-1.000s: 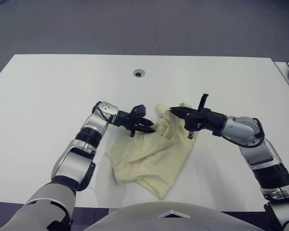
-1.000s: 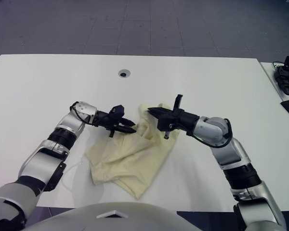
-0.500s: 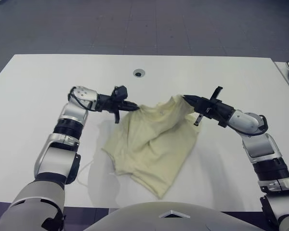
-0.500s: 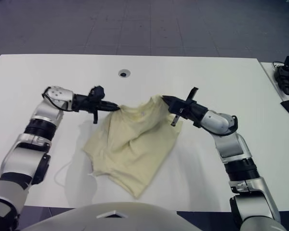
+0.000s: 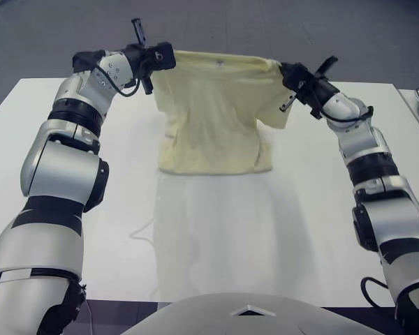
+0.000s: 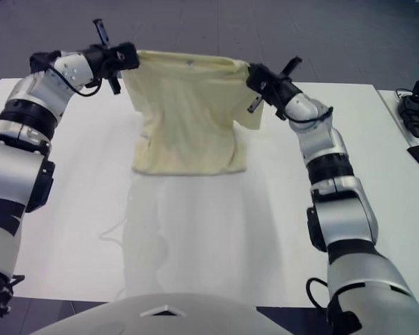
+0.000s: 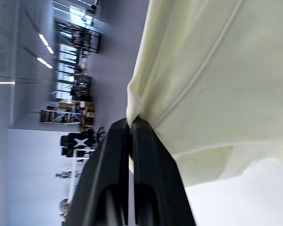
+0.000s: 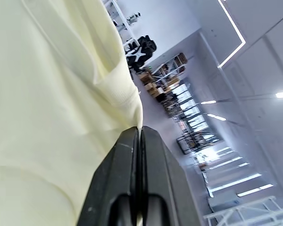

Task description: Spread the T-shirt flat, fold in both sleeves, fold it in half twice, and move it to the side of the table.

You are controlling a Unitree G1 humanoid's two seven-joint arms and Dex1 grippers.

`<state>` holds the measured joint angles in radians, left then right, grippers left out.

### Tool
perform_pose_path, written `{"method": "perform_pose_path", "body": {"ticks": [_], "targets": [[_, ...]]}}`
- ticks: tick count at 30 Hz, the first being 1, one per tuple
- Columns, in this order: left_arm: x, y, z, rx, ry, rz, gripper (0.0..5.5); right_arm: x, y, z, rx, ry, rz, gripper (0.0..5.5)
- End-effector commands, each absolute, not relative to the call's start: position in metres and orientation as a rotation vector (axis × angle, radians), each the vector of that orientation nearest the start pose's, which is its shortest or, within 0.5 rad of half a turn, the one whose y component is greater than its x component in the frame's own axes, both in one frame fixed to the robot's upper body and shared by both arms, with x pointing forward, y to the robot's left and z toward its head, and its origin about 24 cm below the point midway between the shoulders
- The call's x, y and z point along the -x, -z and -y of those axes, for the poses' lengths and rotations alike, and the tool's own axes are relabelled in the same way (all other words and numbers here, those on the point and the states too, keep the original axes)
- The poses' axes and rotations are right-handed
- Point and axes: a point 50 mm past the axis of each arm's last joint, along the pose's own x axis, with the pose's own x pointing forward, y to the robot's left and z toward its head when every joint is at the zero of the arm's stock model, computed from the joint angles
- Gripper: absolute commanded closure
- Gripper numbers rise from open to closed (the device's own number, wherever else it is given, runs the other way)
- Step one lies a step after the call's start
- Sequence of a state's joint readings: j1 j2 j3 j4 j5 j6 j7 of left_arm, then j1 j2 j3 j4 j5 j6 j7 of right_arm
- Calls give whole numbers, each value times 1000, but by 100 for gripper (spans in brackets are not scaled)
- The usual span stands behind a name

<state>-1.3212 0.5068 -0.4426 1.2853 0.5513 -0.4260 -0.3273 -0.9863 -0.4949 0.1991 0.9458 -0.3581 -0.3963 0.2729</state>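
The pale yellow T-shirt (image 5: 213,112) hangs in the air over the far half of the white table (image 5: 216,230), stretched wide between both arms, its hem just above or touching the tabletop. My left gripper (image 5: 166,57) is shut on the shirt's left shoulder, and the left wrist view shows its fingers (image 7: 118,141) pinching the cloth (image 7: 212,70). My right gripper (image 5: 285,70) is shut on the right shoulder, with the sleeve drooping below it. In the right wrist view the fingers (image 8: 146,155) pinch the fabric (image 8: 47,117) too.
A thin white thread or cord (image 5: 143,230) lies on the table near the left. A dark object (image 6: 408,108) sits on a surface at the far right edge. The near half of the table is bare white.
Both arms have lifted up and away from me and spread apart, raising the shirt from a crumpled heap on the table into a hanging, stretched sheet.
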Motion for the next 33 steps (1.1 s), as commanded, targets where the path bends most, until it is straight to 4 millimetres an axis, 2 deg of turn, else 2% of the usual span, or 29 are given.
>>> {"method": "perform_pose_path", "body": {"ticks": [1,4,7,11,13,16,19,21,23,27,30,33], "targets": [[-424,-251,-178,-1458,300,180,548,-413,-221,182,1005,-234,328,550],[-423,-258,-181,-1497,259,204,548,-415,-235,182,1035,-191,376,550],[-421,-253,-189,-1512,285,192,548,-413,-241,189,1069,-186,411,550],[-408,-228,-215,-1530,413,152,548,-395,-238,207,1139,-299,465,550],[-393,-209,-227,-1544,556,168,548,-372,-224,212,1163,-456,471,550],[-351,-167,-230,-1538,879,230,548,-321,-194,215,1164,-714,404,550],[-275,-120,-216,-1440,1183,193,548,-258,-158,209,1086,-1002,233,550],[-226,-101,-208,-1369,1349,106,548,-225,-142,201,1014,-1162,120,550],[-193,-91,-202,-1328,1466,34,548,-202,-127,197,970,-1266,18,550],[-157,-73,-195,-1280,1596,-80,548,-175,-91,206,984,-1374,-213,550],[-141,-70,-188,-1241,1623,-125,548,-160,-83,207,968,-1399,-315,550],[-133,-74,-181,-1212,1621,-157,548,-152,-82,203,940,-1403,-377,550]]}}
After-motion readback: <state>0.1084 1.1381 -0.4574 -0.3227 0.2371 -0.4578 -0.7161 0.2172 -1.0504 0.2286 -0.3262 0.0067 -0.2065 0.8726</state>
